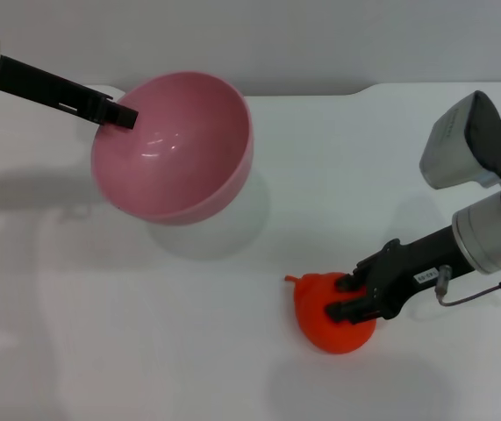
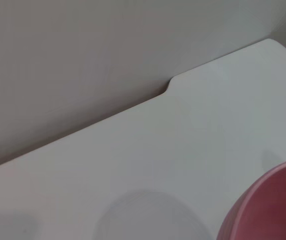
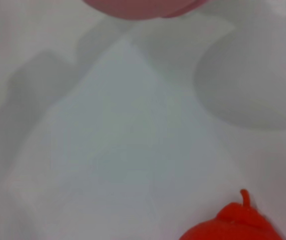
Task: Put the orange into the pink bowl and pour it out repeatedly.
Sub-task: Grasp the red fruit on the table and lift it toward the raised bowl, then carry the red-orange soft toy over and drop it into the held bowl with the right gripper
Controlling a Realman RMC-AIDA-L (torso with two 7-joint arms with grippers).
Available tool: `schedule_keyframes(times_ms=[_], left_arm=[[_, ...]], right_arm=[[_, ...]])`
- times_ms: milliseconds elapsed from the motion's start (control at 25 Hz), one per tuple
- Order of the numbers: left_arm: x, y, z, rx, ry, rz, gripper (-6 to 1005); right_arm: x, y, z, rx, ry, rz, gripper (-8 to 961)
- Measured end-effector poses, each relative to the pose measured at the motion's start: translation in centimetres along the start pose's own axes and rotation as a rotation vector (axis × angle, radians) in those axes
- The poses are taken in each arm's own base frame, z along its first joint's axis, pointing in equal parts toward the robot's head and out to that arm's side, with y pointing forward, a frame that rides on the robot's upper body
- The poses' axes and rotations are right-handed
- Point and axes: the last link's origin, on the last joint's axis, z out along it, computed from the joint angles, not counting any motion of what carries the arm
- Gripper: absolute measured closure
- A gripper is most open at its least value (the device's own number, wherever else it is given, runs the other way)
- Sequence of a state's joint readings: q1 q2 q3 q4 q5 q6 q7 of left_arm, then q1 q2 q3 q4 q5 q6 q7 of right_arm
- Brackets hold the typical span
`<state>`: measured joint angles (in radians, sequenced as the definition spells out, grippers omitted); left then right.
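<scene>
Head view: orange (image 1: pixel 331 317), lumpy, matte red-orange, small stem nub, sits on white table (image 1: pixel 145 351), right gripper (image 1: pixel 348 296) fingers around it, not yet closed. Pink bowl (image 1: pixel 175 145), glossy smooth plastic, empty, tilted, lifted off table, left gripper (image 1: pixel 120 114) pinching rim. Orange well apart from bowl; loading judged pending.

Bright, even overhead light; soft shadow at 5 o'clock of pink bowl (image 1: pixel 173 147), glare inside. Right wrist view blurred, orange (image 3: pixel 233 225) unfocused.
</scene>
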<state>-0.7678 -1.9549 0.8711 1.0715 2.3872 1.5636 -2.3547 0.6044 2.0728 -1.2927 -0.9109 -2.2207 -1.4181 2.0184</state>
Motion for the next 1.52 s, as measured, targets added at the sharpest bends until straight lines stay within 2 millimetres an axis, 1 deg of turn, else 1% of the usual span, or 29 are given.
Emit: schedule_keyframes(times_ms=[240, 440, 560, 680, 800, 880, 1080, 1240, 1280, 1320, 1400, 1520], left_arm=[[0.1, 0.1, 0.1, -0.004, 0.002, 0.004, 956], [0.1, 0.2, 0.3, -0.007, 0.002, 0.004, 956], [0.0, 0.2, 0.3, -0.007, 0.002, 0.003, 956], [-0.1, 0.2, 0.3, -0.007, 0.000, 0.001, 956], [-0.2, 0.2, 0.4, -0.005, -0.004, 0.003, 956], [-0.2, 0.2, 0.4, -0.004, -0.007, 0.006, 956], [-0.3, 0.4, 0.8, -0.007, -0.024, 0.018, 956], [-0.7, 0.6, 1.4, -0.003, -0.038, 0.026, 956], [-0.7, 0.6, 1.4, -0.003, -0.038, 0.026, 956], [-1.0, 0.7, 1.9, 0.001, -0.047, 0.031, 956], [-1.3, 0.9, 2.3, 0.000, -0.054, 0.032, 956], [-1.6, 1.6, 3.3, -0.016, -0.075, 0.042, 956]], right_arm=[[-0.1, -0.1, 0.1, 0.010, -0.001, -0.007, 536], [-0.2, -0.2, 0.0, 0.015, -0.007, -0.005, 770], [-0.3, -0.2, -0.1, 0.016, -0.011, -0.003, 804], [-0.6, -0.1, -0.8, 0.016, -0.034, -0.002, 839], [-1.6, 1.0, -2.6, -0.012, -0.098, -0.033, 873], [-2.7, 2.3, -4.5, -0.045, -0.160, -0.077, 896], [-4.9, 6.2, -9.9, -0.154, -0.271, -0.202, 910], [-5.9, 8.8, -13.3, -0.208, -0.361, -0.311, 909], [-6.2, 9.4, -14.0, -0.214, -0.383, -0.341, 909], [-6.4, 10.0, -14.7, -0.222, -0.407, -0.372, 909], [-6.8, 10.8, -15.7, -0.222, -0.448, -0.418, 909], [-7.3, 11.2, -16.6, -0.190, -0.503, -0.449, 911]])
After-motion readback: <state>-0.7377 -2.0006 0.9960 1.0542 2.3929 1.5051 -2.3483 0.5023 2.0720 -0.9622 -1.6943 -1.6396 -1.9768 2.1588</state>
